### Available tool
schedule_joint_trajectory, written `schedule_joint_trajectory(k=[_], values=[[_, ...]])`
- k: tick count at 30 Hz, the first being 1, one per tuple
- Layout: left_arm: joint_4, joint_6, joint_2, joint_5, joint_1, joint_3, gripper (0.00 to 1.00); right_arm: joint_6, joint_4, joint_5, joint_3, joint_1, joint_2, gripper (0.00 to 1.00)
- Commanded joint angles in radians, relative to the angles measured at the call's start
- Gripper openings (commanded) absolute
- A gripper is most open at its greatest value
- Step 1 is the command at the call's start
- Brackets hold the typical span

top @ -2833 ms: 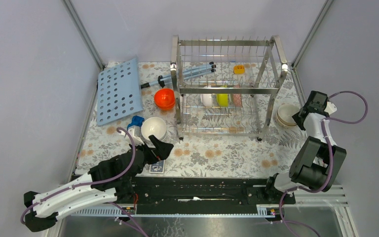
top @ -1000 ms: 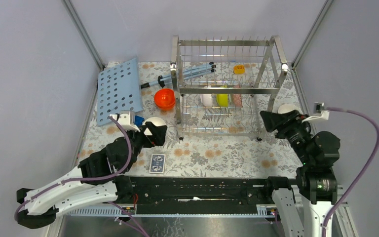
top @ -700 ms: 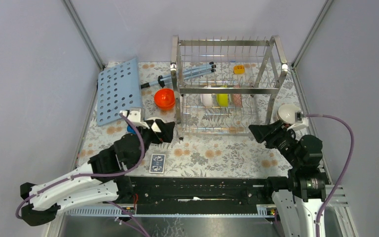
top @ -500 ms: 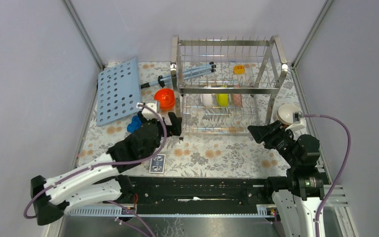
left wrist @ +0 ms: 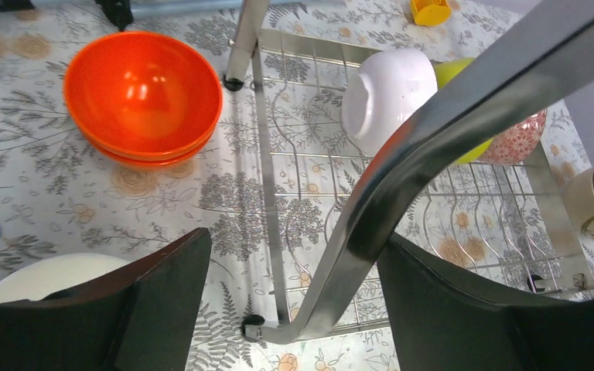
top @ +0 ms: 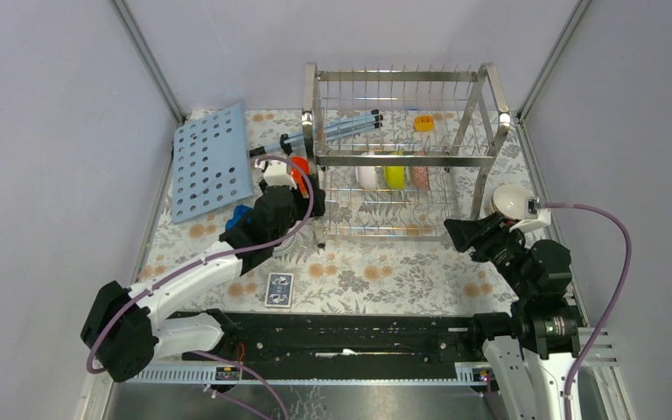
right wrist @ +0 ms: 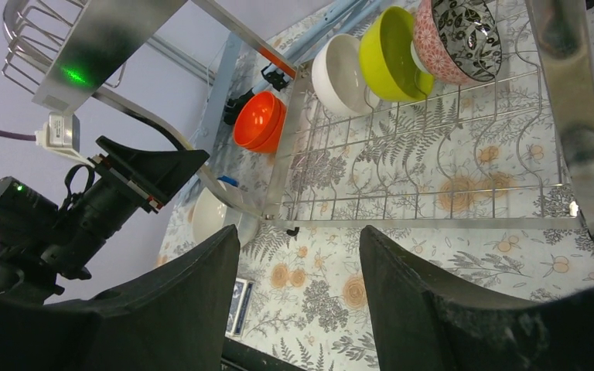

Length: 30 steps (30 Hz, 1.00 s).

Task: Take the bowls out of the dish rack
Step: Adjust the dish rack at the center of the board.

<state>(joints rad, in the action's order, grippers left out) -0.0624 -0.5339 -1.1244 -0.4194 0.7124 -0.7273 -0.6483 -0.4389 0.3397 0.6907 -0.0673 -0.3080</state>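
Observation:
The steel dish rack (top: 402, 157) holds three bowls on edge on its lower tier: white (top: 366, 178), yellow-green (top: 394, 175) and pink patterned (top: 421, 175). My left gripper (top: 312, 203) is open at the rack's front-left corner. In the left wrist view the rack's bent tube (left wrist: 402, 178) passes between the fingers of that gripper (left wrist: 292, 247), with the white bowl (left wrist: 387, 97) beyond it. My right gripper (top: 455, 234) is open and empty off the rack's front-right corner. The right wrist view shows it (right wrist: 298, 236) facing the three bowls (right wrist: 390, 50).
Orange bowls (left wrist: 143, 97) sit left of the rack, and a white bowl (left wrist: 39, 278) lies on the table under my left arm. Beige bowls (top: 509, 199) stand right of the rack. A light-blue perforated board (top: 210, 162), a blue toy (top: 241, 219) and a card deck (top: 279, 289) lie to the left.
My left arm has swung from the white bowl on the table up and right to the rack's front-left corner. My right gripper came away from the beige bowls toward the rack's front-right corner.

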Motion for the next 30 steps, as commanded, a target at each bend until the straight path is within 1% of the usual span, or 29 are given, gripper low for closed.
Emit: schedule_joint_trajectory(k=[1,5,7,10,14,17,20,26,28,30], values=[[-0.086,-0.016,-0.051,0.055,-0.047,-0.045,0.78,0.05,-0.012,-0.034,0.052,-0.015,0.01,0.66],[-0.087,-0.022,-0.096,0.078,-0.102,-0.07,0.66,0.068,-0.009,-0.027,0.063,-0.028,0.006,0.66],[-0.091,-0.019,-0.116,0.092,-0.128,-0.084,0.56,0.08,-0.013,-0.03,0.056,-0.031,0.012,0.66],[-0.092,-0.013,-0.145,0.112,-0.157,-0.109,0.43,0.09,-0.015,-0.034,0.051,-0.033,0.025,0.66],[-0.091,0.003,-0.184,0.137,-0.187,-0.142,0.33,0.112,-0.023,-0.049,0.063,-0.039,0.028,0.66],[-0.096,0.011,-0.212,0.168,-0.202,-0.168,0.28,0.126,-0.019,-0.05,0.063,-0.05,0.021,0.66],[-0.108,0.018,-0.233,0.207,-0.207,-0.185,0.25,0.13,-0.004,-0.027,0.05,-0.054,0.018,0.66],[-0.12,0.012,-0.254,0.282,-0.208,-0.186,0.21,0.183,0.024,0.026,0.07,-0.063,0.003,0.65],[-0.127,0.01,-0.256,0.292,-0.208,-0.176,0.21,0.236,0.017,0.003,0.087,-0.074,-0.016,0.65],[-0.129,0.009,-0.258,0.29,-0.208,-0.171,0.21,0.277,0.021,-0.063,0.109,-0.087,-0.031,0.65]])
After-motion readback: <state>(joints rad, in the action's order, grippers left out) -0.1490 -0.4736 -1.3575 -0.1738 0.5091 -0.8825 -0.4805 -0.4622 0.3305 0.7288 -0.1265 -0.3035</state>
